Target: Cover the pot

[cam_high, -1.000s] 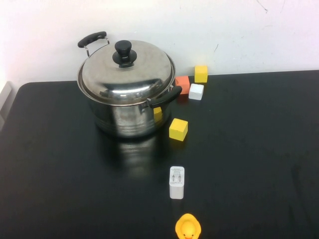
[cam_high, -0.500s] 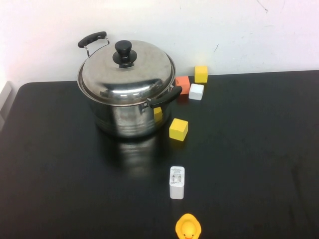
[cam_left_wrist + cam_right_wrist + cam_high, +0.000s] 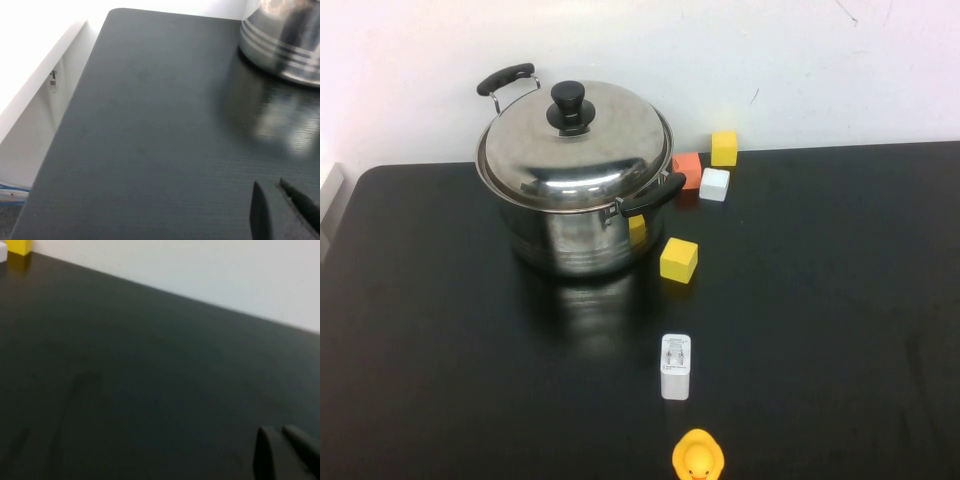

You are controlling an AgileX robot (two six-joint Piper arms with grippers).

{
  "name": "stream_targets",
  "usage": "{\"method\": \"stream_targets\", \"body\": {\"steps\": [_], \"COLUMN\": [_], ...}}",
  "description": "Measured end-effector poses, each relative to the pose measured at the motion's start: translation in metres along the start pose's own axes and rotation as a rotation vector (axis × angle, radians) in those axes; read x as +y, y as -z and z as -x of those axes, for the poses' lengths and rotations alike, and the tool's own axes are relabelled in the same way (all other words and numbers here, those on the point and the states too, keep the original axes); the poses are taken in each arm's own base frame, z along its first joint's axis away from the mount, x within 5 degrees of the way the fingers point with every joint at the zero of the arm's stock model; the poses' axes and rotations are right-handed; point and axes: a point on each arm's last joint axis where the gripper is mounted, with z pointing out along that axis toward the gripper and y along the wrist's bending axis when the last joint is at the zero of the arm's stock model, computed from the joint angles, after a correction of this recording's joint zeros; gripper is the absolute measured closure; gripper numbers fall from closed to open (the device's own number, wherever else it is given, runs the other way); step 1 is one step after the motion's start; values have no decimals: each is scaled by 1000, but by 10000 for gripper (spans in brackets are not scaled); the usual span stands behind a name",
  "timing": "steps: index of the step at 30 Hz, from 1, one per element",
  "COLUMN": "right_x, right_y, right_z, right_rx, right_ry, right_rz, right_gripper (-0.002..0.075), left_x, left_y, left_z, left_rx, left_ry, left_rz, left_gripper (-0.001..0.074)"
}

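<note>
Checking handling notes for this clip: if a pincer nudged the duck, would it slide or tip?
The duck looks small and rounded, so it probably tips or skids easily on the smooth table. Likely light. Left pincer and right pincer sit high over bare table, both shut, away from it.

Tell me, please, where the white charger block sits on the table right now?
In the high view, the white charger block lies near the table's front edge, right of centre, between the rubber duck in front and the yellow cube behind.
</note>
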Motion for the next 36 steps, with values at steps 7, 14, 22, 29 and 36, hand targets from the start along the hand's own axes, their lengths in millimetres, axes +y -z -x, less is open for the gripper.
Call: {"method": "stream_targets", "body": {"steps": [7,14,22,29,36], "right_x": [2,2,9,9,11], "right_y": [1,1,1,1,2], "right_z": [-7,-7,-5,-5,-5], "right_rx": [83,86,86,80,72], "right_ry": [-55,-104,-314,-151,-117], "right_rz": [17,27,97,102,129], "right_gripper": [714,714,714,714,714], "left_x": [0,0,0,0,0], "left_y": [0,0,0,0,0], "left_z": [0,0,0,0,0], "left_rx": [0,0,0,0,0], "left_ry": [0,0,0,0,0], "left_rz": [0,0,0,0,0], "left_gripper": [737,737,737,737,737]}}
